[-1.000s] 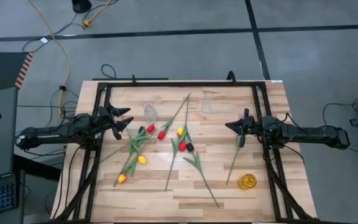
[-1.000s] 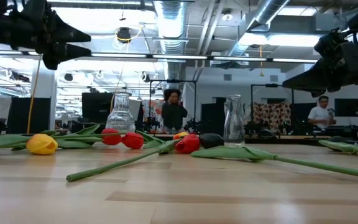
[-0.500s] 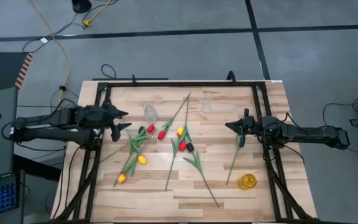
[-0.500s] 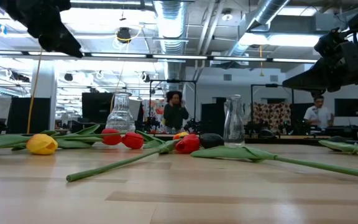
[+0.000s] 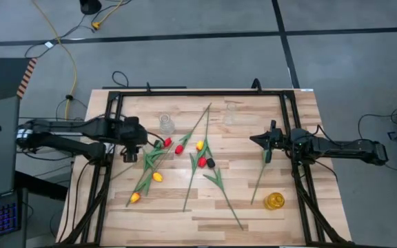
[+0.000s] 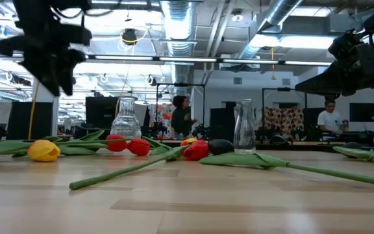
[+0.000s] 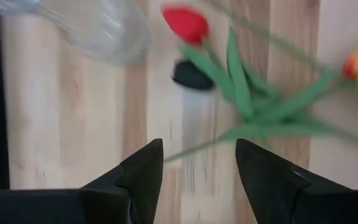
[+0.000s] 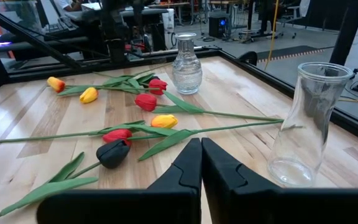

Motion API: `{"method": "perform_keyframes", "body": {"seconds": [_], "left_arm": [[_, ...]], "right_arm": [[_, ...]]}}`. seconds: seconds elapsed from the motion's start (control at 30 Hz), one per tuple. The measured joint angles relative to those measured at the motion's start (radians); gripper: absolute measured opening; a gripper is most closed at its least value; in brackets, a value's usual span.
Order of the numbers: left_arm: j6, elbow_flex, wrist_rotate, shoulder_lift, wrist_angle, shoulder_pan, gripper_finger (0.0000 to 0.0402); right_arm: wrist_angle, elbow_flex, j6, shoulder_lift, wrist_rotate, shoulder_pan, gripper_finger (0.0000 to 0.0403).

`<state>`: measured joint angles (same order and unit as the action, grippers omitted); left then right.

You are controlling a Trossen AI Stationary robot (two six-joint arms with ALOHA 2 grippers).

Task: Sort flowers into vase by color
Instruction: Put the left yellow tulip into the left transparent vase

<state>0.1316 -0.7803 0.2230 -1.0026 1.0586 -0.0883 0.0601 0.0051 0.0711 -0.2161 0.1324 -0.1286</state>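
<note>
1. At the lower right of the high view, a yellow glass [image 5: 274, 201] stands alone on the wooden bench [image 5: 171, 220], near the tip of a stray green stem.
2. Two yellow tulips [image 5: 146, 187] lie at lower left of centre, their stems slanting up toward the pile.
3. In mid-frame the remaining flowers [image 5: 185, 155] lie loose on the bench: red tulips [image 5: 173, 145], one yellow-orange bud and a near-black bud [image 5: 211, 163] among crossed stems and leaves.
4. The left claw [image 5: 131, 153] hangs at the left edge of that pile, pointing down; in its wrist view its fingers [image 7: 143, 171] are released and spread, empty, above a stem, with a black bud [image 7: 191, 74] and a red bud [image 7: 186, 23] just beyond.
5. The right claw [image 5: 268, 142] waits at right of centre, clenched with nothing between its fingers [image 8: 188, 165].
6. Toward the upper middle stand two empty clear vases: a bulbous vase [image 5: 165, 124] left, a slim carafe [image 5: 231, 112] right.
</note>
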Motion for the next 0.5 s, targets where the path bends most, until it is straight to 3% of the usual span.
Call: {"method": "perform_keyframes", "body": {"seconds": [0.5], "left_arm": [[0.264, 0.000, 0.001, -0.354, 0.000, 0.000, 0.0181]], "right_arm": [[0.000, 0.000, 0.000, 0.000, -0.001, 0.000, 0.0036]]}}
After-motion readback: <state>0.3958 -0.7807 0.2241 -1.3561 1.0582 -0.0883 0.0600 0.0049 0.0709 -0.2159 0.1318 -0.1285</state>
